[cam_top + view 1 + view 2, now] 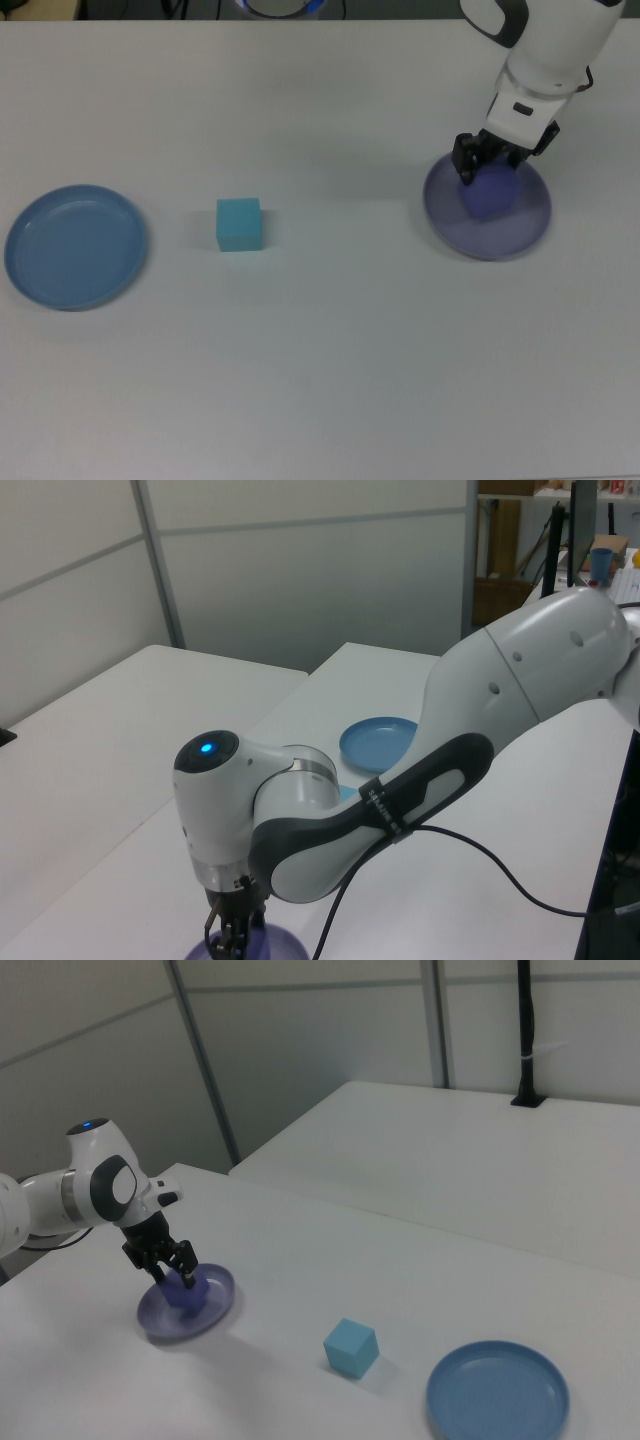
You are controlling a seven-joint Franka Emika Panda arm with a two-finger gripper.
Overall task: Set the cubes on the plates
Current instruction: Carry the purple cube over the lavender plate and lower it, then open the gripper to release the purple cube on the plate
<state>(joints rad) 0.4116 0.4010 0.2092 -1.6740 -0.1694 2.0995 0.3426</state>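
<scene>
Altogether two cubes [239,224] [489,193], two plates [75,246] [520,232]

We see light turquoise cube [239,223] on white table [320,350]. We see medium blue plate [75,246]. Pale purple plate [520,225], darker purple-blue cube [489,196] in it. Arm [545,45] white, grey bands, small blue light in left view. Gripper [490,162] black.
</scene>
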